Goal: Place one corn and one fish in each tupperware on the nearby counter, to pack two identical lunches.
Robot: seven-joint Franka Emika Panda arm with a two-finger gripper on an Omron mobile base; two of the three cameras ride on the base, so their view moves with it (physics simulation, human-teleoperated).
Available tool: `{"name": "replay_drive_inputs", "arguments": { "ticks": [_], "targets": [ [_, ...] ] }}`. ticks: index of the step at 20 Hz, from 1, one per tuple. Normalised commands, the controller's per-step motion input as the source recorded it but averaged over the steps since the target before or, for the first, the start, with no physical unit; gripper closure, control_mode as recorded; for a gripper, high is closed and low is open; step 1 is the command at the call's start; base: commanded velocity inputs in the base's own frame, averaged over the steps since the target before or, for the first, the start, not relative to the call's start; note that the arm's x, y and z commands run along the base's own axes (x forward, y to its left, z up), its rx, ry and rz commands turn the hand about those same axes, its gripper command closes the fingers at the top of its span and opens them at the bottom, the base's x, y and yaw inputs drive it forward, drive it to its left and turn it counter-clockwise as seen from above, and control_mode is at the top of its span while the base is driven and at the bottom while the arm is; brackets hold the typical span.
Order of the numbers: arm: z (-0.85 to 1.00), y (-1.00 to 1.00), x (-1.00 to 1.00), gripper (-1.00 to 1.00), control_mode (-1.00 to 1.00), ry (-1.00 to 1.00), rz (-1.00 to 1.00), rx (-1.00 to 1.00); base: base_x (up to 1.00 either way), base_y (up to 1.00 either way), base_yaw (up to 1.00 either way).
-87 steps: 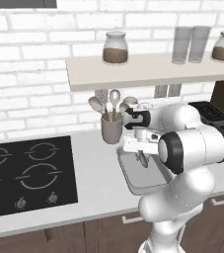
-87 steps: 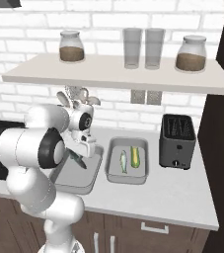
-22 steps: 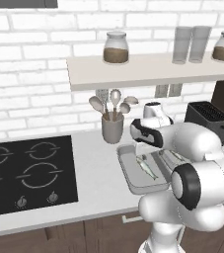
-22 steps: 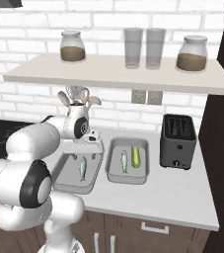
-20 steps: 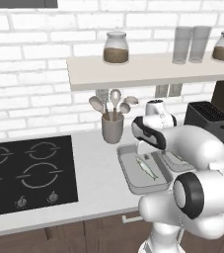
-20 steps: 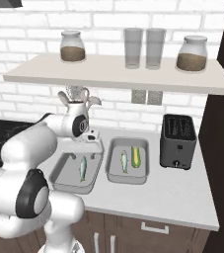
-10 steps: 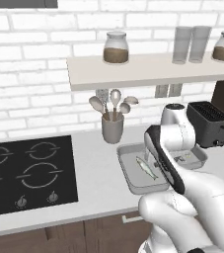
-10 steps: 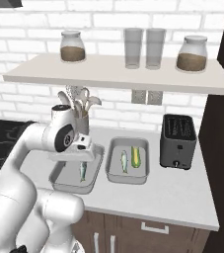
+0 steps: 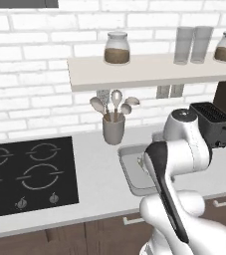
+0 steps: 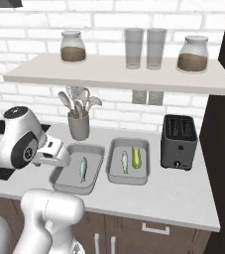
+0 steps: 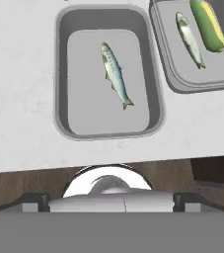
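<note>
Base views flank the arm, hand view overhead, sharing both trays point(image 10: 128, 161)

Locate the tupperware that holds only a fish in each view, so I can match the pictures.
Left base view: tupperware centre-right, partly behind the arm.
Right base view: lower-left of centre, right of the arm.
Hand view: upper centre.
Shared landmark: its twin tupperware alongside.

matt grey tupperware point(image 11: 62, 64); dark wood cabinets point(image 10: 134, 233)

Arm: pulled back from the left tupperware point(image 10: 59, 179) toward the robot's base.
Fish point(image 10: 84, 168): lay uncovered inside it, apparently just released.
</note>
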Motion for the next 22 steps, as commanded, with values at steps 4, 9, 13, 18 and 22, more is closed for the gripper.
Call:
{"name": "replay_drive_inputs", "arguments": {
  "ticks": [4,9,13,18,22],
  "targets": [
    [0.80,-0.14,-1.00,-1.00,-1.00,-0.16,-0.14,0.11,0.00,0.00,0.00],
    [0.28,-0.12,-0.64,-1.00,-1.00,-0.21,-0.02,0.05,0.00,0.00,0.00],
    [0.00,0.00,0.00,-1.00,-1.00,0.00,0.00,0.00,0.00,0.00,0.00],
    [0.00,0.00,-0.09,-1.00,1.00,0.00,0.00,0.00,-0.40,0.00,-0.04],
    [0.00,0.00,0.00,-1.00,1.00,0.00,0.00,0.00,-0.73,0.00,-0.68]
  ]
}}
